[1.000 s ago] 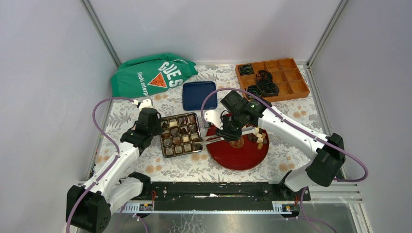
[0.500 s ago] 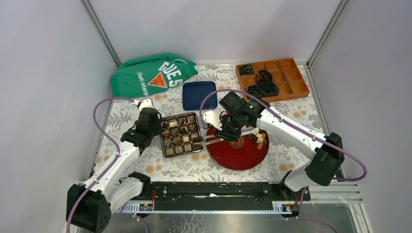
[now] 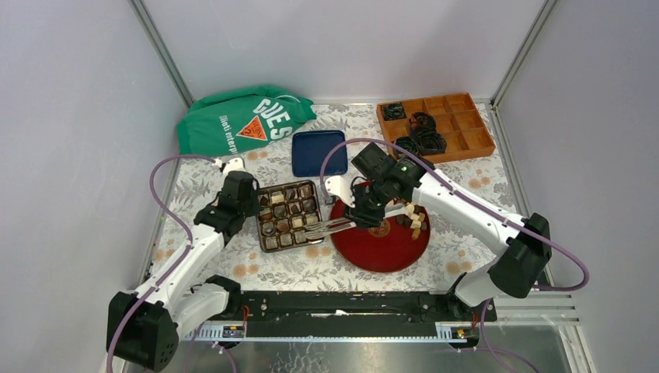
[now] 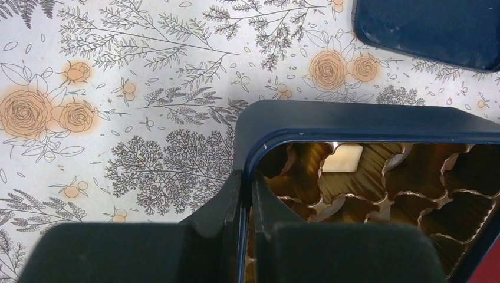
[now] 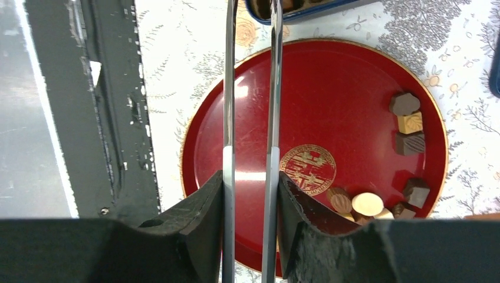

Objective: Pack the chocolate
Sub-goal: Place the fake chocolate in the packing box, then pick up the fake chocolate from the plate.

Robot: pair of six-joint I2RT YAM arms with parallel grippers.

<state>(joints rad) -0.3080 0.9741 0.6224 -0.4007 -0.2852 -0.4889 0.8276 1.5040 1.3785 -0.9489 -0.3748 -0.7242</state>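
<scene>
1. The right gripper (image 5: pixel 250 177) is squeezed partway onto the tongs (image 5: pixel 273 88), holding the two blades almost parallel with a narrow gap; the tips run out of the wrist view, so I cannot tell whether a piece sits between them.
2. Over the last second the tips have crept further in over the box (image 4: pixel 365 124); to me that reads as a delivery into a cell.
3. The loose chocolate (image 5: pixel 409 143) lies back beside the handle end, on the red plate (image 5: pixel 330 100); more pieces fill cells around the tips.
4. The left gripper (image 4: pixel 246 183) is pinched on the box rim opposite the tongs, steadying it.
</scene>
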